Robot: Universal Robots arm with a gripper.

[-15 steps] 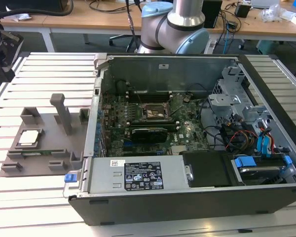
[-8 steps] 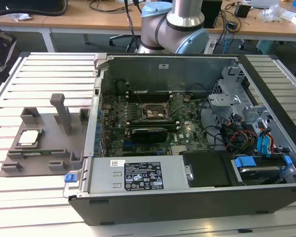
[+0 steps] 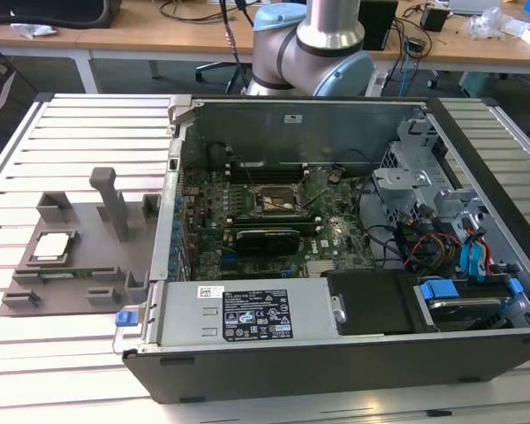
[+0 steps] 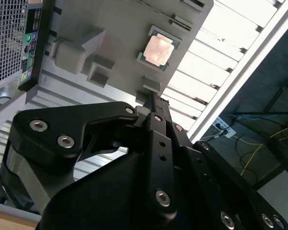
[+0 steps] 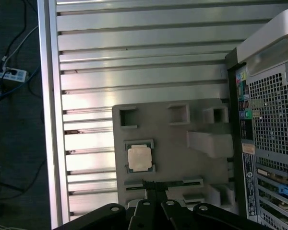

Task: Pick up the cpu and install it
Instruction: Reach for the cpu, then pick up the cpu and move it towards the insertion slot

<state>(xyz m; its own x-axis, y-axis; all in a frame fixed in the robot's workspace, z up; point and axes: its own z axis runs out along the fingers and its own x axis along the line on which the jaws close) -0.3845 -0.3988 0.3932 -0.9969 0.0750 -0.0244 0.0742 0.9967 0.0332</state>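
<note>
Jaws pressed together, empty, above the grey fixture (image 5: 175, 158) — cpu (image 5: 139, 158) seated in its recess, untouched. Approach step, I judge; gripping calls for spreading them around the cpu's edges.

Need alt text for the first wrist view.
The cpu sits untouched in a recess of a grey holder on a slatted metal table. The black tool hangs near it, and a computer case stands beside the holder.
</note>
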